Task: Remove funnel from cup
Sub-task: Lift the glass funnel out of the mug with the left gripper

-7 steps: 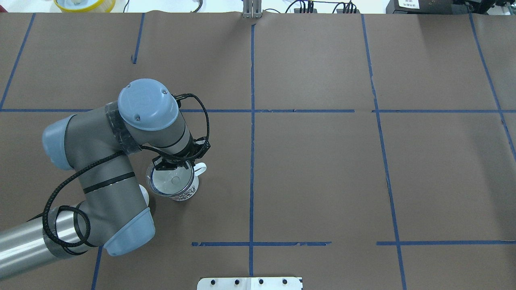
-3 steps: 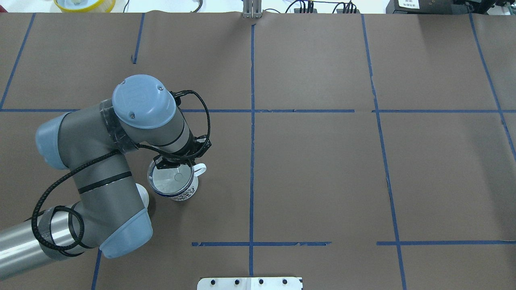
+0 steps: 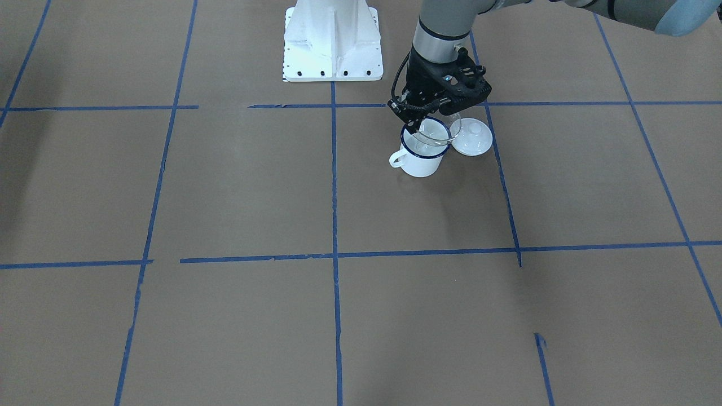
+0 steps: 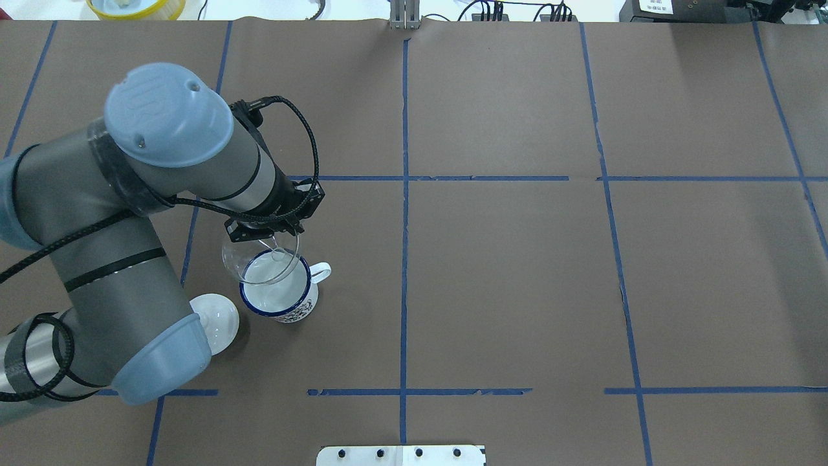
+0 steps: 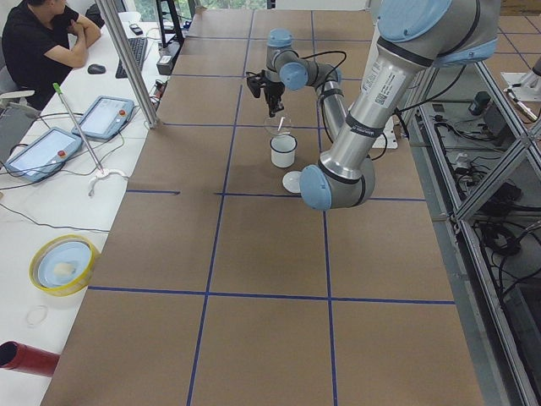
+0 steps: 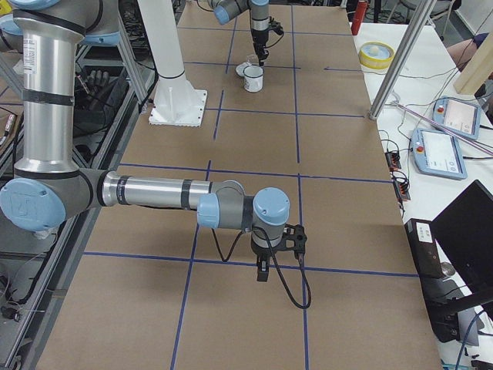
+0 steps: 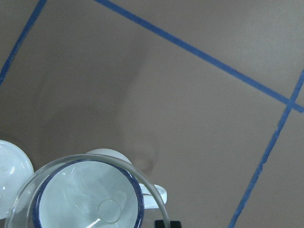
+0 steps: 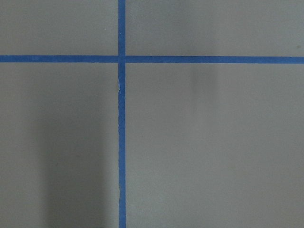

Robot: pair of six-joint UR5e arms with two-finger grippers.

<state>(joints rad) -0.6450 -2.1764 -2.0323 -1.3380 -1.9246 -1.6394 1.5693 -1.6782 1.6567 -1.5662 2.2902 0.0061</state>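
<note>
The cup [image 4: 279, 296], a white enamel mug with a dark blue rim, stands upright on the brown table with its handle pointing right. It also shows in the front view as the cup [image 3: 420, 159]. The clear funnel [image 4: 261, 255] hangs tilted just above the cup's rim, its spout outside the cup. My left gripper [image 4: 272, 237] is shut on the funnel's far edge. In the left wrist view the funnel's rim [image 7: 85, 160] arcs over the cup [image 7: 71, 199]. My right gripper [image 6: 263, 274] hovers far off over bare table; it is open.
A white knobbed lid [image 4: 217, 314] lies on the table just left of the cup, partly under my left arm. The white robot base [image 3: 333, 39] stands at the near edge. A side bench [image 5: 51, 169] carries tablets, and a person [image 5: 38, 42] sits there.
My left arm has risen and drawn back toward the far side, lifting the funnel up out of the cup. The cup has stayed put, and more of the lid shows.
</note>
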